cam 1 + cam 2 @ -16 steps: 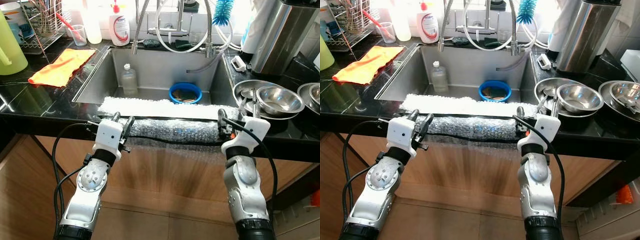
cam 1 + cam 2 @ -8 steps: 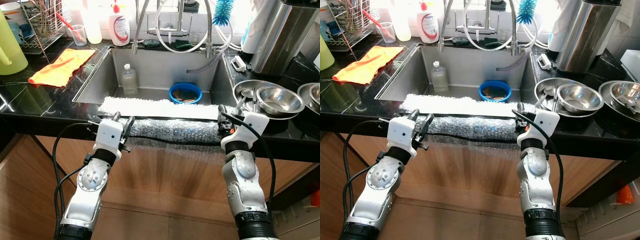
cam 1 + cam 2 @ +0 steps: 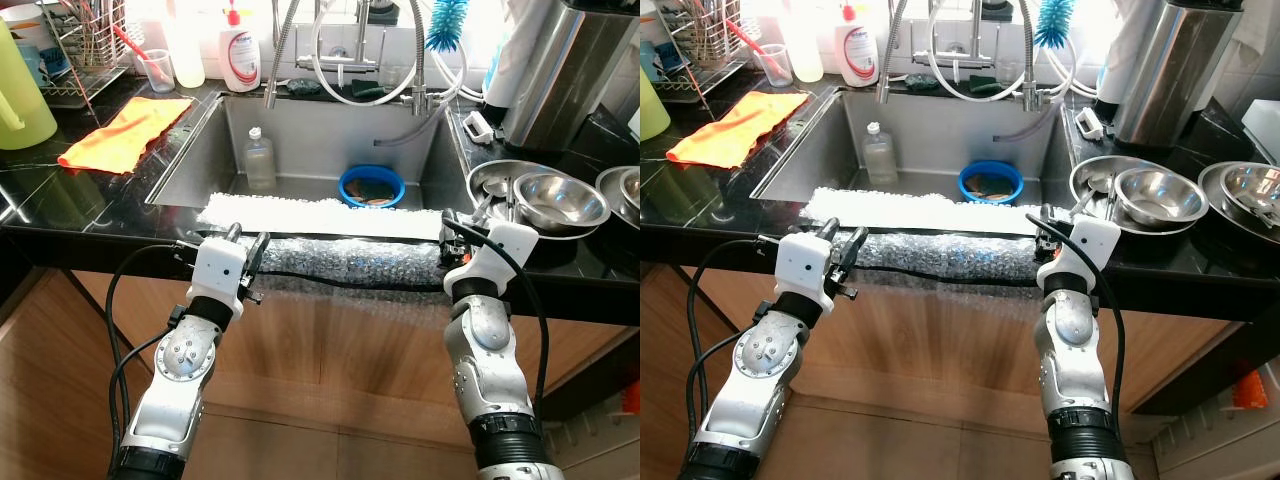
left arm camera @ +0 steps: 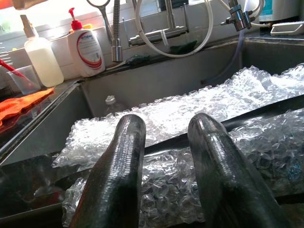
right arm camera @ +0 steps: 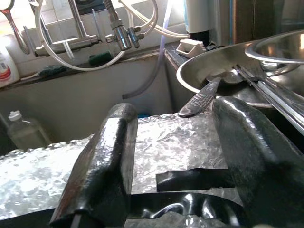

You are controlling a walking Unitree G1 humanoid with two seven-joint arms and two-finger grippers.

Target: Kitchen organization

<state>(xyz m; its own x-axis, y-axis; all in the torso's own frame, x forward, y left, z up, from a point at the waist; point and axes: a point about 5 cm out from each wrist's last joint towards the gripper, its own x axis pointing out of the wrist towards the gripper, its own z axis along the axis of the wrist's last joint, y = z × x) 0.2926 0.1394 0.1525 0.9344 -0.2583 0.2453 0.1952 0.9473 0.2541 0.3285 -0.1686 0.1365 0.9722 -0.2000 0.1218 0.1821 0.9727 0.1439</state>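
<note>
Right now your left gripper [image 3: 246, 243] and right gripper [image 3: 452, 226] both hover at the counter's [image 3: 90, 215] front edge, fingers spread and holding nothing. Between them, the bubble wrap sheet [image 3: 340, 232] lies draped over the sink's [image 3: 200, 140] front rim. Your right gripper sits just beside the steel bowls [image 3: 556, 199].

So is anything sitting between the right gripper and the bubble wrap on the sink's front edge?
Nothing visible. The right gripper is open, and the bubble wrap lies right past its fingers. The handle of a utensil juts from the steel bowl beside it, straight ahead of the gripper's open fingers.
</note>
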